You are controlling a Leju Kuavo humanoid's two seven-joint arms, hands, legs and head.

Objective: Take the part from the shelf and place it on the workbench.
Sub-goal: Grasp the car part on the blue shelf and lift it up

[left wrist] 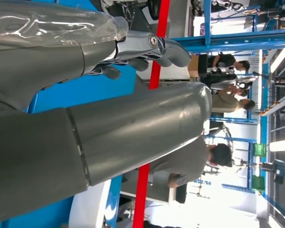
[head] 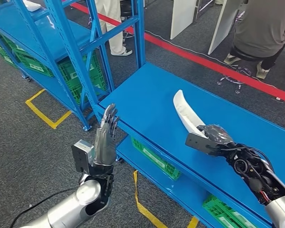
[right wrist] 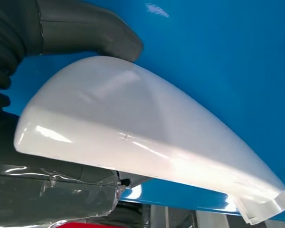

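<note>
Shelf (head: pixel 148 102): long blue top, running away from me to the right, with a lower deck carrying green crates (head: pixel 156 159). Beyond it a blue shelf (head: pixel 72 52) with more green crates underneath, a red barrier tape, and people standing and sitting behind that.

The part (head: pixel 185 114): a long, curved white shell, glossy, tapering to a lipped tip. It is over the shelf top, held at its near end by my right hand (head: pixel 214 135). In the right wrist view my thumb (right wrist: pixel 90 28) lies across one side of the part (right wrist: pixel 141 128) and the rest of the hand is under it, so the fingers are clamped on it. Whether the far tip still touches the blue surface, I cannot tell.

My left hand (head: pixel 106 137) is raised beside the shelf corner, fingers straight and apart, holding nothing (idle, clear of the work).

Step in hand, as I judge it: picking up. Next move calls for lifting the part clear of the top, keeping the fingers closed on it.

Writing: pale labels on the crates, too small to read. No brand seen on the part.
</note>
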